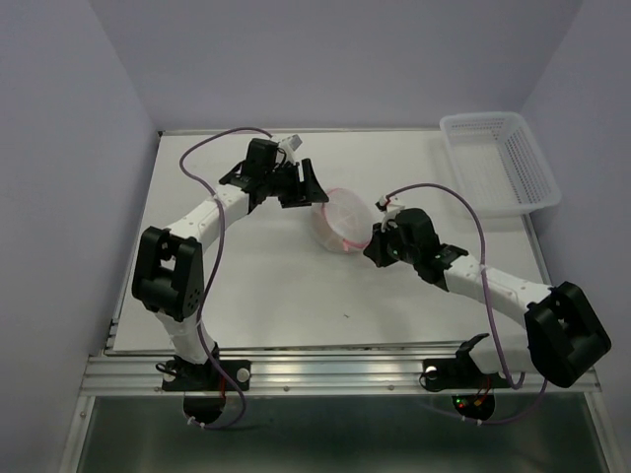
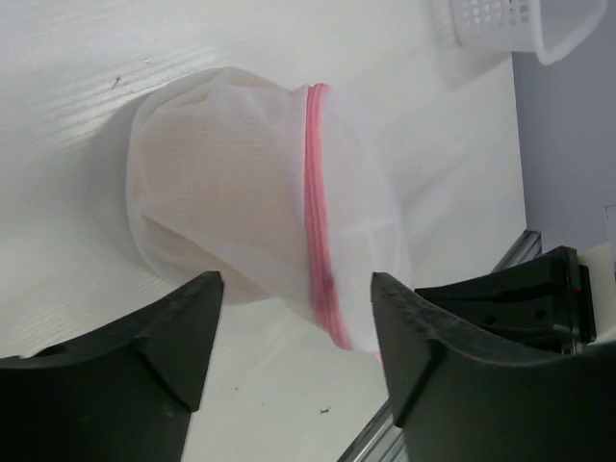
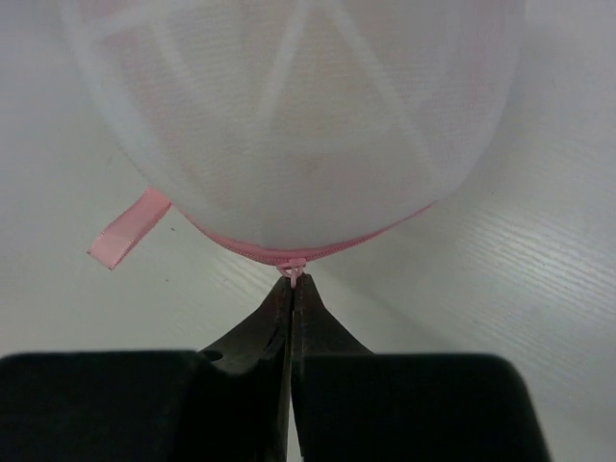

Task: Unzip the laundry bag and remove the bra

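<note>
My right fingers (image 3: pixel 274 332) pinch the pink zipper pull (image 3: pixel 292 272) of the laundry bag (image 1: pixel 340 219). My left fingers (image 2: pixel 178 327) stand spread, the bag just beyond their gap. It lies on a white table (image 1: pixel 256 296), with a basket (image 1: pixel 498 158) at the far right corner and lilac walls (image 1: pixel 59 148) around.

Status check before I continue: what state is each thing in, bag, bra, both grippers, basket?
laundry bag: zipper closed wherever it shows.
bra: inside the bag, only a peach tint through the mesh.
left gripper: open, fingers either side of the bag, not gripping.
right gripper: shut on the zipper pull.
basket: upright, far right corner.
</note>
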Controlling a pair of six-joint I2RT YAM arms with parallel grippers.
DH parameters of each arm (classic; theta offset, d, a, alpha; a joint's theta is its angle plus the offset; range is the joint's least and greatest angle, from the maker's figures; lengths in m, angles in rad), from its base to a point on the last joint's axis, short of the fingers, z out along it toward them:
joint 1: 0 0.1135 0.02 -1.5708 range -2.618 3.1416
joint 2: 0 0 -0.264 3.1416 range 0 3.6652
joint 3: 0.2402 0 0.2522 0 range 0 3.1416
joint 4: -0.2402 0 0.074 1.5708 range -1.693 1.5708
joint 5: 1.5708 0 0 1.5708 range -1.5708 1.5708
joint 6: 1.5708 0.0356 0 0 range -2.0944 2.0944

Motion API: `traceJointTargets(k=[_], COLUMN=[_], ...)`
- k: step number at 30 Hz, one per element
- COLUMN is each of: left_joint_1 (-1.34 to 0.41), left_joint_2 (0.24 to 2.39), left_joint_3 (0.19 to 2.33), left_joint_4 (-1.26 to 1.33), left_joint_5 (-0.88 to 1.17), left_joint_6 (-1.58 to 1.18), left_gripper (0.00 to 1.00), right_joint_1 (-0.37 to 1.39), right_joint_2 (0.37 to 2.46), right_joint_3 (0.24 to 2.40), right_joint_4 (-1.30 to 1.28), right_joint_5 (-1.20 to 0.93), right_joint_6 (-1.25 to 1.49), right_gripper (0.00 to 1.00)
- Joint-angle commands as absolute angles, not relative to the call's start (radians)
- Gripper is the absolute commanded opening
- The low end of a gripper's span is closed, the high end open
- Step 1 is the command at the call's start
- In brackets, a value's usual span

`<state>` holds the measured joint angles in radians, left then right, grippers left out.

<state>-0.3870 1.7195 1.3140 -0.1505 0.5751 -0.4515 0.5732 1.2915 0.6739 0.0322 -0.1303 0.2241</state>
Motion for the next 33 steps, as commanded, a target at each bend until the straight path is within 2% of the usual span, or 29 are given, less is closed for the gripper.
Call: traceJointTargets(k=[1,4,5,16,21,23,28,31,33], left_joint_1=[-0.370,-0.370,-0.370,-0.405,-0.471,-0.489,-0.537,-0.552,-0.555], left_joint_2=[1.735,1.735,1.729,1.522,1.433,1.422,1.480,1.526,1.545], left_joint_3=[1.342,1.310,1.296,1.046,0.881,0.830,0.821,0.845,0.865], left_joint_4=[-0.129,-0.120,-0.108,-0.015,0.129,0.236,0.284,0.322,0.327], left_joint_5=[0.586,0.588,0.588,0.563,0.528,0.522,0.515,0.521,0.526], left_joint_6=[-0.449,-0.477,-0.485,-0.646,-0.809,-0.862,-0.902,-0.926,-0.931], left_gripper=[0.77,0.95,0.96,0.99,0.99,0.99,0.99,0.85,0.70], right_joint_1=[0.571,0.581,0.592,0.696,0.716,0.729,0.729,0.738,0.738], right_joint_2=[1.301,1.308,1.308,1.331,1.367,1.374,1.376,1.373,1.368], right_joint_3=[0.693,0.703,0.703,0.729,0.752,0.756,0.761,0.759,0.755], right_joint_4=[0.074,0.097,0.104,0.159,0.190,0.199,0.201,0.199,0.198], right_joint_5=[-0.255,-0.241,-0.242,-0.190,-0.190,-0.192,-0.192,-0.201,-0.204], right_joint_6=[0.300,0.376,0.393,0.522,0.540,0.538,0.535,0.535,0.532], right_gripper=[0.01,0.01,0.01,0.01,0.01,0.01,0.01,0.01,0.01])
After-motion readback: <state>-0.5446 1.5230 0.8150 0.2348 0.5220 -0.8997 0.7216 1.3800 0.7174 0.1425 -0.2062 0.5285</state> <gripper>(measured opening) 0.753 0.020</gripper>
